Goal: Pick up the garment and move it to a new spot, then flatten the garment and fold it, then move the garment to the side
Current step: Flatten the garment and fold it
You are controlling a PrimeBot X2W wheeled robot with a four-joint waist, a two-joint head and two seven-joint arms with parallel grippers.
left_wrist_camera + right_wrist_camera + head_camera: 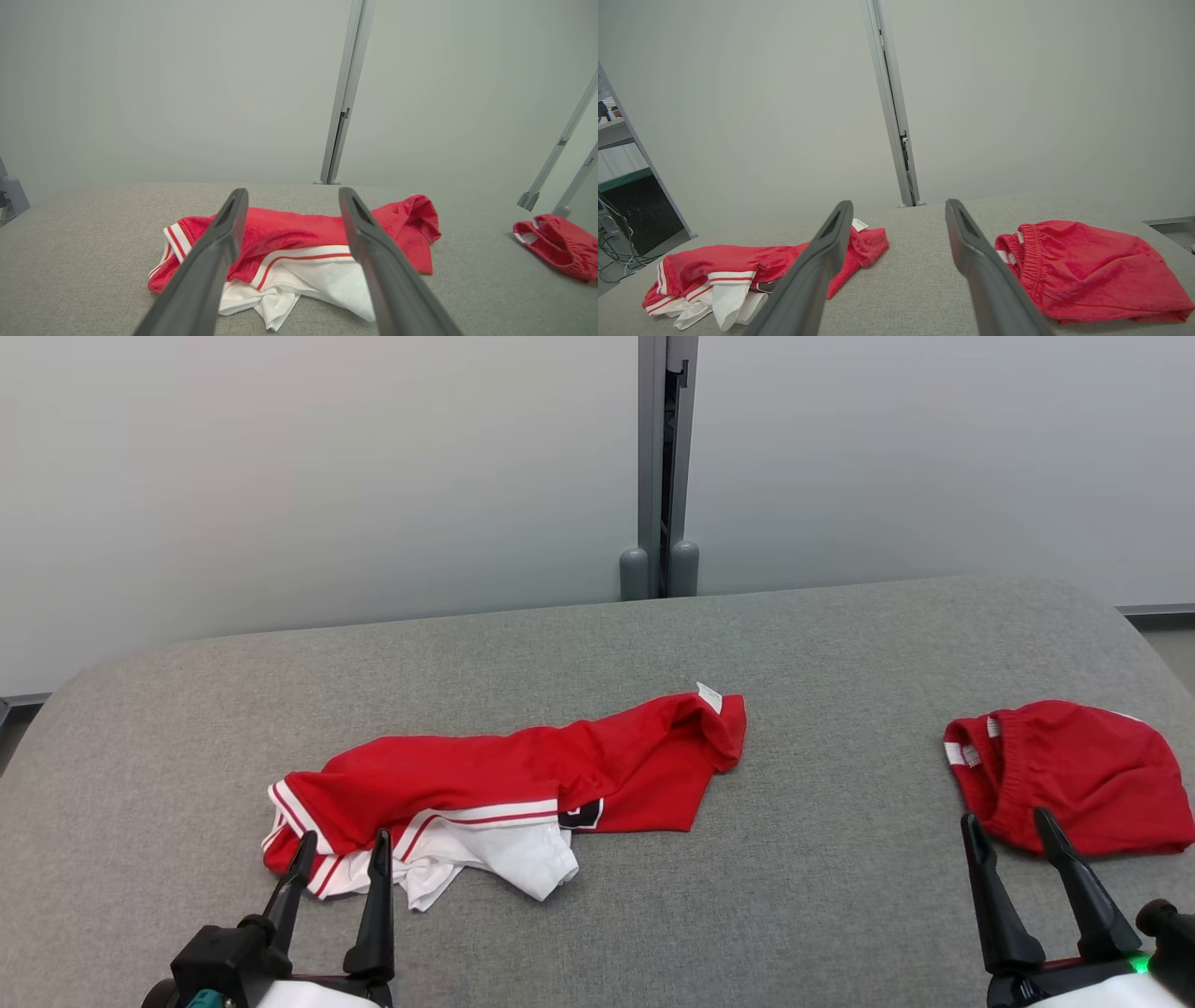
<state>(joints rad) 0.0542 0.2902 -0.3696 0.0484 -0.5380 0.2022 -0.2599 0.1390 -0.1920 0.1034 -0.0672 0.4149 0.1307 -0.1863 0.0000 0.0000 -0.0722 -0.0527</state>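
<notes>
A crumpled red garment (485, 775) with white panels and red-and-white striped trim lies on the grey padded table (840, 644), left of centre, a white tag at its far right end. My left gripper (344, 840) hovers open at the garment's near left edge, nothing between its fingers. In the left wrist view the garment (289, 231) lies just ahead of the left gripper (293, 191). My right gripper (1007, 819) is open by the near edge of a second red piece (1074, 775), holding nothing. The right wrist view has the garment (714, 263) at lower left of the right gripper (899, 203).
The second red piece (1087, 266), with an elastic waistband, lies bunched near the table's right edge (558, 242). A pale partition wall with a grey post (661, 467) stands behind the table. Bare grey surface stretches between the two red pieces.
</notes>
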